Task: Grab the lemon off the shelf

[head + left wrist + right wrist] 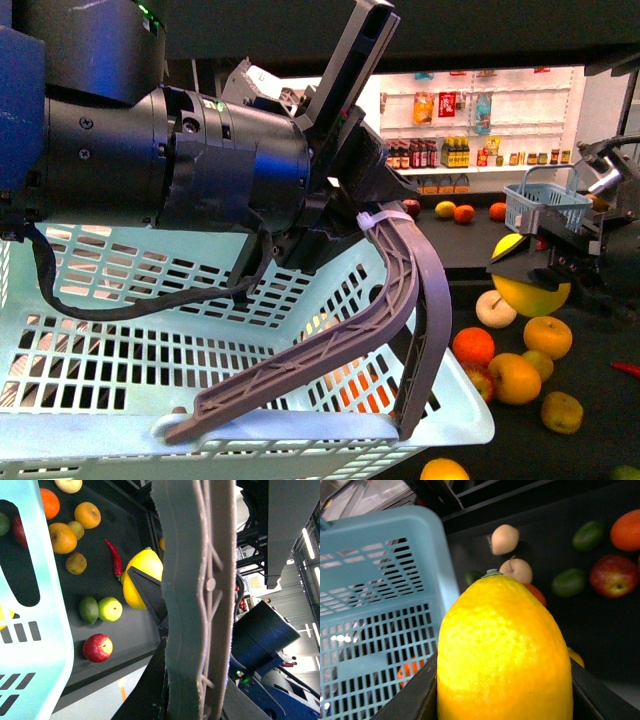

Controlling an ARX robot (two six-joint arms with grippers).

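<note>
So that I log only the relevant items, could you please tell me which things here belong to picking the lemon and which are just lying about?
Part of the job:
- lemon
- right tool, shut on it
- shelf
- basket

Just lying about:
- orange
- red apple
- lime
- chilli

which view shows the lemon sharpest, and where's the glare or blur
Left wrist view: lemon is sharpest; the near grey finger is soft. Right wrist view: lemon fills the frame, too close, soft, with a bright patch. Front view: lemon is small and half shaded; the back wall shelves are blown out.
</note>
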